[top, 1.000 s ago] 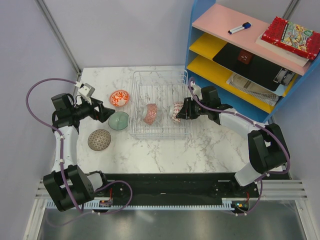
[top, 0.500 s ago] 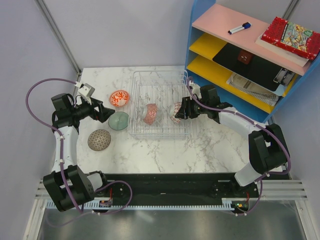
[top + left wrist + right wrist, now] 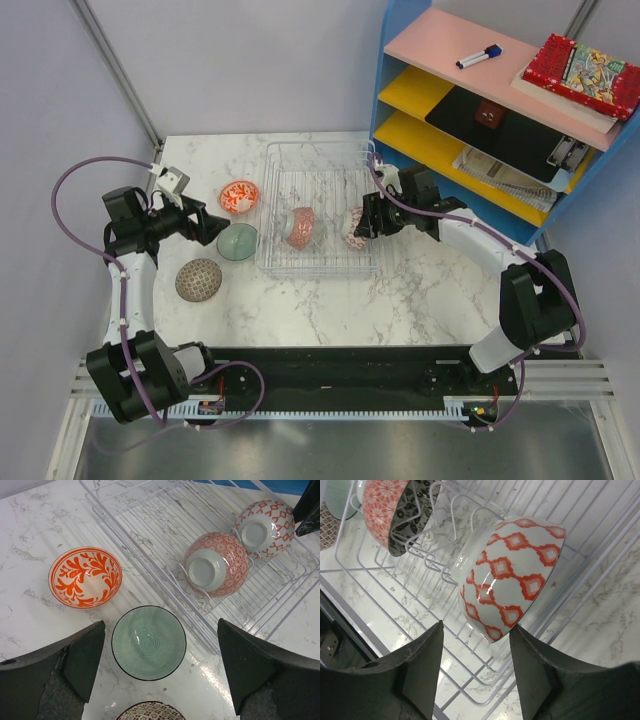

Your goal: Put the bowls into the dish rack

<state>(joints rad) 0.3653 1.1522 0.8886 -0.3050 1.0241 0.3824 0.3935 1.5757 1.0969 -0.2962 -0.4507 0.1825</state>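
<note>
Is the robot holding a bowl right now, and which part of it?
No, nothing is held. The right gripper is open at the red-diamond bowl, which rests in the dish rack. The left gripper hangs open over the green bowl.

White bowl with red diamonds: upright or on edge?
On edge: the bowl leans on prongs in the silvery wire dish rack, foot sideways.

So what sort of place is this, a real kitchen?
Probably a robot test bench staged as a kitchen counter, not a real kitchen: a left arm and right arm mounted at a marble-patterned table, a wire dish rack on it, and a blue shelf unit holding a marker.
</note>
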